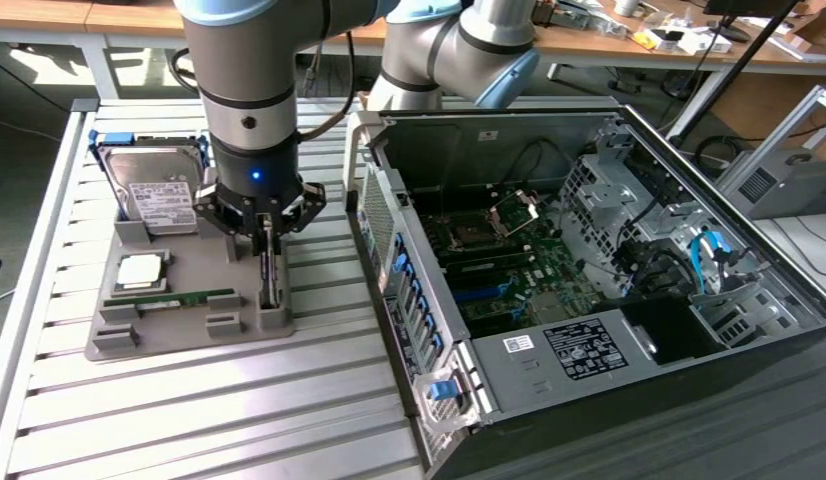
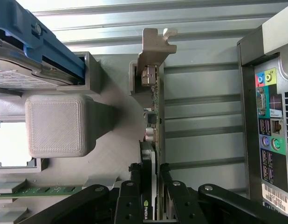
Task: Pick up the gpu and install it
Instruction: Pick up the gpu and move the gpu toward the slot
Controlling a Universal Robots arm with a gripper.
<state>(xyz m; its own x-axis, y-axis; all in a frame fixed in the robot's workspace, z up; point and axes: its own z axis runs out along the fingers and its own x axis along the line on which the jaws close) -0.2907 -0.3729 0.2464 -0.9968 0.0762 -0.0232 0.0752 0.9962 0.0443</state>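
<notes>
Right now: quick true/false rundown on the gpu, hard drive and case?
1. The gpu stands on edge in the gray holder, with the gripper down at it. True.
2. The gpu is seated on the motherboard. False: it is in the holder, outside the computer case.
3. The hard drive lies flat on the table slats. False: it stands upright in the holder's back slot.
4. The computer case is open on its side, with the motherboard exposed. True.
</notes>
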